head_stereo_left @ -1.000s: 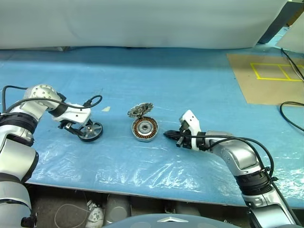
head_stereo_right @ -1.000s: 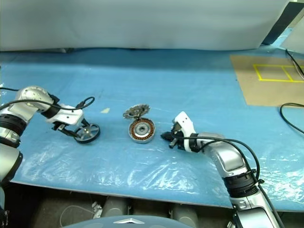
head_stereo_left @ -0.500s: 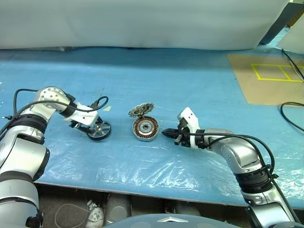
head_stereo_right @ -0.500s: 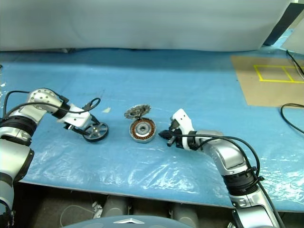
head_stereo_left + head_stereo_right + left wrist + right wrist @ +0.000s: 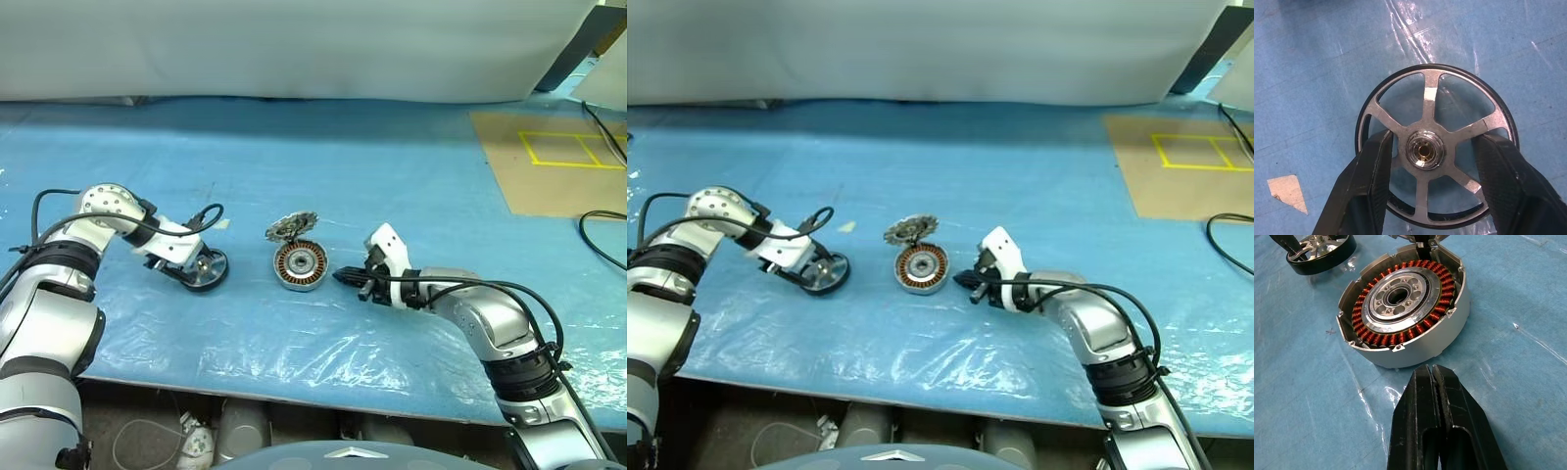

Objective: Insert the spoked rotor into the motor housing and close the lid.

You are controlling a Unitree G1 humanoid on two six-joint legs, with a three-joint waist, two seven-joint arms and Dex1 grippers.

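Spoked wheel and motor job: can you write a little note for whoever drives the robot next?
Left gripper: fingers on either side of the thin silver spoked rotor with the dark rim; the head views show it tilted on the blue plastic-covered table, left of the housing.
Right gripper: shut, empty, tip just short of the housing's right side, not touching.
Round silver motor housing with copper windings: open, face up, mid-table.
Ragged, toothed silvery lid: just behind the housing, propped at an angle.
Done: rotor in the left gripper.
Left: carry the rotor over, seat it in the housing, then close the lid.
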